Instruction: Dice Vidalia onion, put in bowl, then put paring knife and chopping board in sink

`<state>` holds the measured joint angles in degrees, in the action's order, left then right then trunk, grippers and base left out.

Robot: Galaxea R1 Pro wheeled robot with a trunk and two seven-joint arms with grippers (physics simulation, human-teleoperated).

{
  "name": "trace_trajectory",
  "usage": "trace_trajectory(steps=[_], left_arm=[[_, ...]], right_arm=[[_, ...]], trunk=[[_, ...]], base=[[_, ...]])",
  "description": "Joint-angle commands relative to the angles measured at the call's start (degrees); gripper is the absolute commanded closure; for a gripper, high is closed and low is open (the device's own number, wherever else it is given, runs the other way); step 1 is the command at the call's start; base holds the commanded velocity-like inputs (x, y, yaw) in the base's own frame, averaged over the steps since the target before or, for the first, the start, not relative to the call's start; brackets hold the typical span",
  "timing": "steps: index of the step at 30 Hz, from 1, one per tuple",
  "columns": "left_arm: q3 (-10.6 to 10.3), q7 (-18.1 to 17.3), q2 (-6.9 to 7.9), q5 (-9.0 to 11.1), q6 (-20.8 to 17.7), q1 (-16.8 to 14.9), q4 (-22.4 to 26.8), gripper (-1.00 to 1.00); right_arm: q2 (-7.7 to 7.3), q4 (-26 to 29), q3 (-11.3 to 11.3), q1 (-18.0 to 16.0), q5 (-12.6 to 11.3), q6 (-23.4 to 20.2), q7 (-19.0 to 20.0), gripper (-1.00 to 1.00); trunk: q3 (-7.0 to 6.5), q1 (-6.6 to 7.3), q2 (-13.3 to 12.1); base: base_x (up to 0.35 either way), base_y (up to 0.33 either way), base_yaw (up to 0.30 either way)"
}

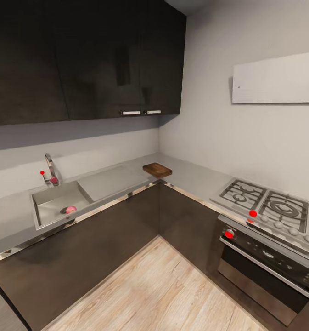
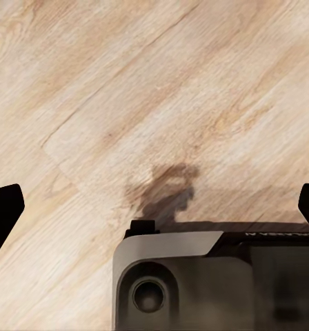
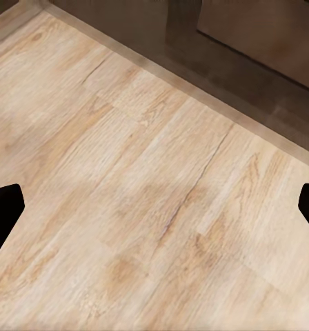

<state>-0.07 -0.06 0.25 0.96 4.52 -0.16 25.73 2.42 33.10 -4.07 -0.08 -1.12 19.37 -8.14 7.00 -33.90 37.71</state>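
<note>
In the head view, the sink [image 1: 51, 196] is set into the grey countertop [image 1: 193, 178] at the left. The Vidalia onion [image 1: 71, 209], small, round and pinkish, lies in the basin beside the dark drain. The dark-brown chopping board [image 1: 157, 169] rests on the counter in the corner, right of the drainboard [image 1: 110, 182]. The paring knife and the bowl are out of view. My left gripper [image 2: 154, 207] hangs open over the wooden floor, with nothing between its fingers. My right gripper [image 3: 154, 207] is likewise open over the floor, near a cabinet's base.
A chrome tap [image 1: 51, 169] with a red knob stands behind the sink. A gas stove [image 1: 269, 207] with red knobs and an oven fills the right side. Dark cabinets run under the L-shaped counter and hang above it. Wooden floor [image 1: 163, 289] lies between.
</note>
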Motion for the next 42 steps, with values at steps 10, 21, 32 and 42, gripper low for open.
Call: trace_trajectory(steps=[10,21,32,42], left_arm=[[0.0,0.0,0.02,0.1,0.1,0.0,0.0,-1.0],[0.0,0.0,0.02,0.1,0.1,0.0,0.0,-1.0],[0.0,0.0,0.02,0.1,0.1,0.0,-0.2,-1.0],[0.0,0.0,0.02,0.1,0.1,0.0,0.1,-1.0]], right_arm=[[0.05,0.0,-0.1,0.0,-0.1,0.1,0.1,-1.0],[0.05,0.0,-0.1,0.0,-0.1,0.1,0.1,-1.0],[0.05,0.1,-0.1,0.0,-0.1,0.1,0.1,-1.0],[0.05,-0.2,-0.1,0.0,-0.1,0.1,0.1,-1.0]], trunk=[[-1.72,2.19,-4.0],[-3.7,4.6,-8.4],[-5.67,7.02,-12.8],[-6.57,8.12,-14.8]], base=[[0.0,0.0,0.0],[0.0,0.0,0.0],[0.0,0.0,0.0],[0.0,0.0,0.0]])
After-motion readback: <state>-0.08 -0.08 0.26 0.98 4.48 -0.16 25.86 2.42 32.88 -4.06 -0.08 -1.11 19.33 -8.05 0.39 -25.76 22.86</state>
